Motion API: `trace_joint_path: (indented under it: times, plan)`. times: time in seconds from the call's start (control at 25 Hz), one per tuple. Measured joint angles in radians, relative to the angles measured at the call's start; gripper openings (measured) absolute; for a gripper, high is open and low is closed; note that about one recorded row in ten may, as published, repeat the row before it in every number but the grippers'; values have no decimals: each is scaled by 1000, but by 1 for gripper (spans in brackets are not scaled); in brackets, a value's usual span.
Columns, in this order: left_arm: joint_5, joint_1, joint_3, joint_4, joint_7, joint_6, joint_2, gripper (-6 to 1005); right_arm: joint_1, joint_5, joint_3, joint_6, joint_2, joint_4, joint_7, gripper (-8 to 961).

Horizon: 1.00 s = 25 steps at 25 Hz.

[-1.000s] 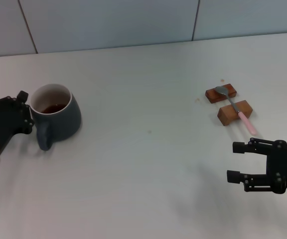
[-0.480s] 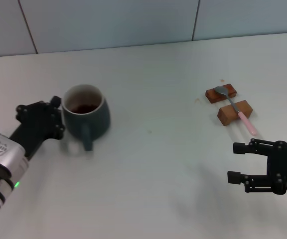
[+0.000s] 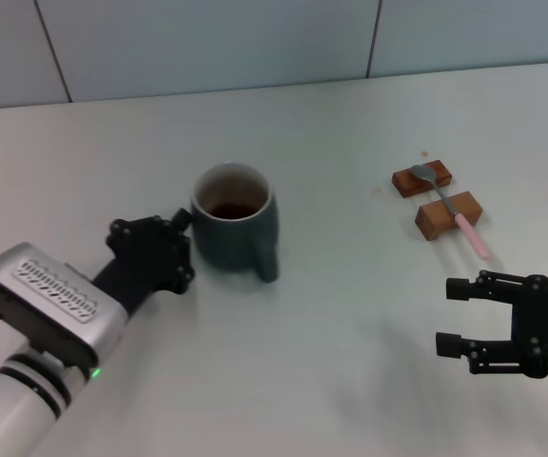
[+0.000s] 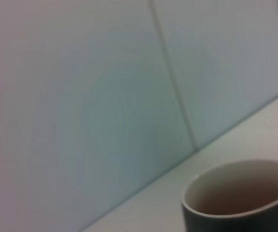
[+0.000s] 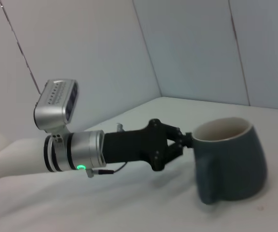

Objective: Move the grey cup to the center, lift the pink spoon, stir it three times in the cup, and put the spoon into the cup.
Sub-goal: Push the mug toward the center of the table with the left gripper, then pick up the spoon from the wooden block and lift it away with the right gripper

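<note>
Grey cup sits left of the wooden blocks, pinched at its rim by your left hand for repositioning. Pink spoon bridges those blocks, handle raised for grasping; your right hand waits spread and empty nearer you.

Your head camera looks forward and down over the white table, taking in the whole work area up to the tiled wall. Your left wrist camera sits low and very close behind the rounded dark blue-grey ceramic mug, facing the wall. Your right wrist camera looks across the table from farther off at that same mug, which all three views share
</note>
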Motion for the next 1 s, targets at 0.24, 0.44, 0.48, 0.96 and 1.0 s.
trace_joint_path:
  times: [0.24, 0.44, 0.48, 0.96, 1.0]
  plan:
    - [229, 8, -165, -35, -47, -37, 0, -1, -5, 0, 2, -1, 0, 0, 1, 825]
    - [365, 38, -199, 41, -319, 52, 11, -1, -20, 68, 36, -4, 0, 15, 10, 824]
    - [414, 49, -193, 103, -421, 98, 12, -1, -28, 103, 48, -8, 0, 25, 18, 824]
    - [777, 64, -88, 559, -926, 277, 11, 148, -161, 491, 307, 102, -31, 381, 450, 825]
    - [778, 63, -84, 565, -932, 277, 12, 192, -176, 492, 336, 135, -28, 405, 497, 825]
